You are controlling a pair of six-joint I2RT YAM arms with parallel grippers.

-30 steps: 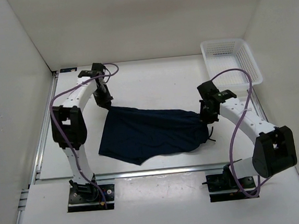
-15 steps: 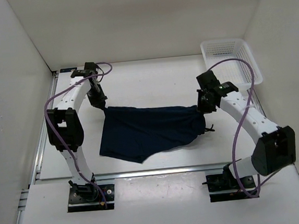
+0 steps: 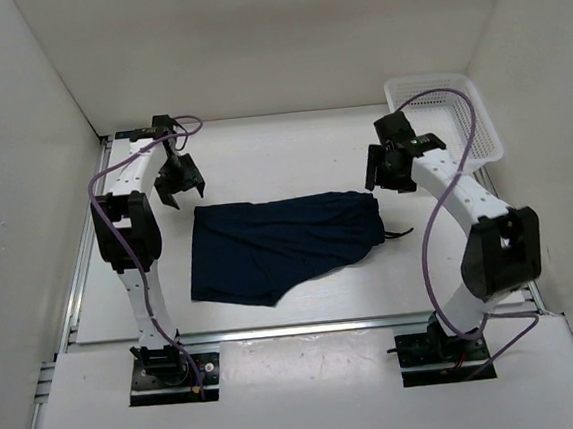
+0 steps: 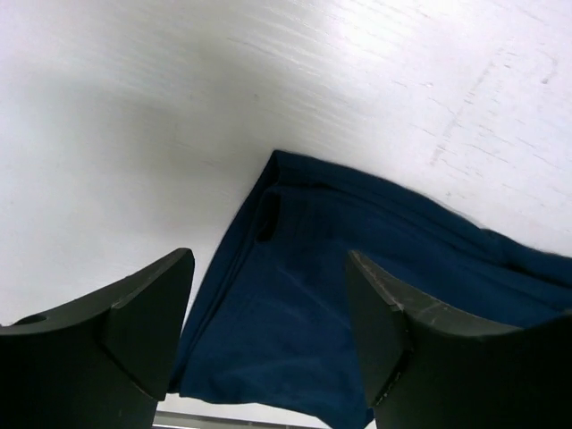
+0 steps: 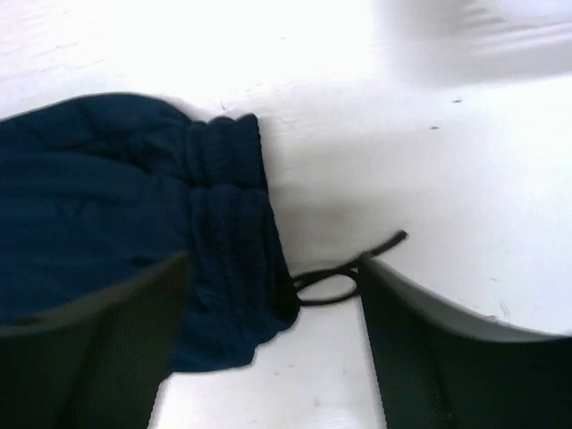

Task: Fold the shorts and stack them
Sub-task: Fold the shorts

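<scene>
Dark navy shorts spread flat across the middle of the top view, resting on the white surface and gripped by nothing. Gathered waistband at the right end of the cloth, bunched into soft ridges in the right wrist view, with a thin dark drawstring looping out onto the bare white just to its right. Leg end toward the left of the top view, lower edge slanting down to a point at lower centre-left. Left pincer at upper left of the top view, just above and left of the cloth's upper-left corner, clear of the fabric, jaws spread wide and empty. Seen from the left wrist, two dark fingers in the lower corners of the picture, well apart, with the corner of the cloth and a small fold near its edge lying in the gap between them, untouched. Right pincer at upper right of centre in the top view, just above the waistband end, likewise apart from the cloth, jaws wide and holding nothing. From the right wrist, blurred dark fingers at lower left and lower right, waistband and drawstring visible between them. White mesh basket in the upper right corner of the top view, beyond the right arm, well apart from the cloth.
</scene>
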